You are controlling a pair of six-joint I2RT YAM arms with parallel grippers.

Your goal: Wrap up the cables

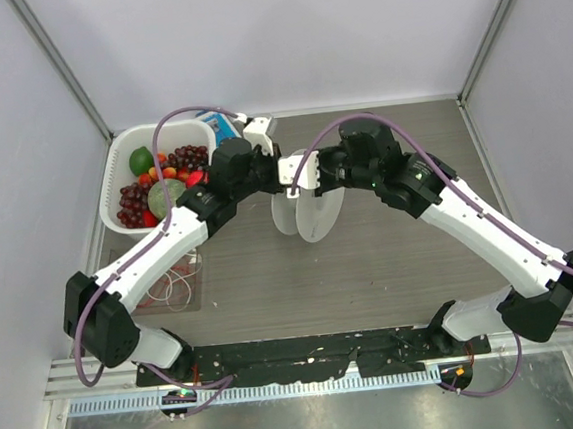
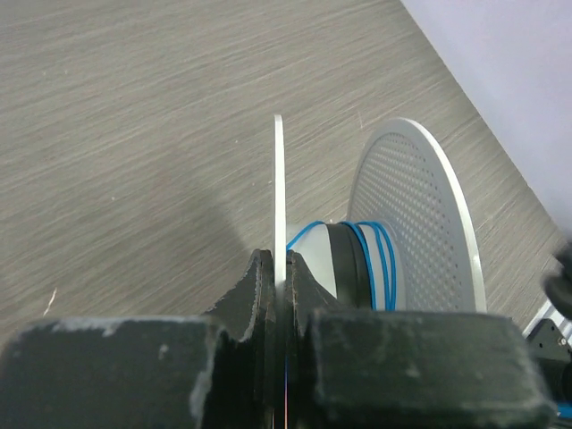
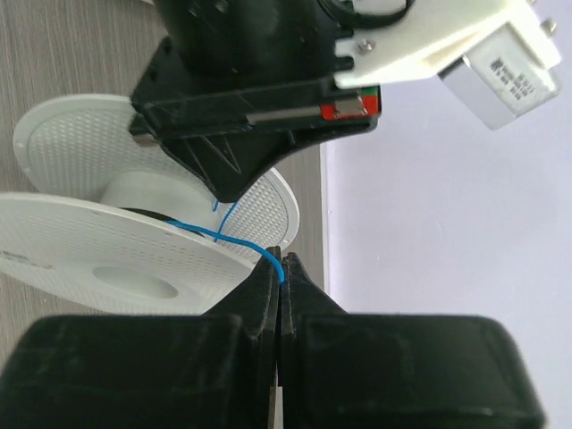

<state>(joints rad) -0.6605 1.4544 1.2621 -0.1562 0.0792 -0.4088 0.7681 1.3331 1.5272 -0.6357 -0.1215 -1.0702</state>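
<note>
Hair-thin blue cable [image 3: 234,239], a few turns of it already lying round the hub of a white plastic spool with perforated flanges [image 1: 311,212], runs off the core and over the flange rim to my right gripper [image 3: 280,268]. That gripper's fingers are pressed together on the strand. My left gripper [image 2: 279,273] is clamped on the edge of the spool's thinner flange, holding the reel in the air above the middle of the grey wood-grain table [image 1: 372,277].

I judge the winding to be under way but early, with only a handful of blue loops on the hub. The next move calls for my right arm to carry the strand round the hub again between the two flanges. It must keep tension without snapping so fine a wire, and stay clear of my left wrist, which sits just beside it.

Loose red and white wires [image 1: 177,282] lie by my left forearm, well apart from the spool and not yet wound. A white plastic basket of fruit [image 1: 110,190] stands at the far left.
</note>
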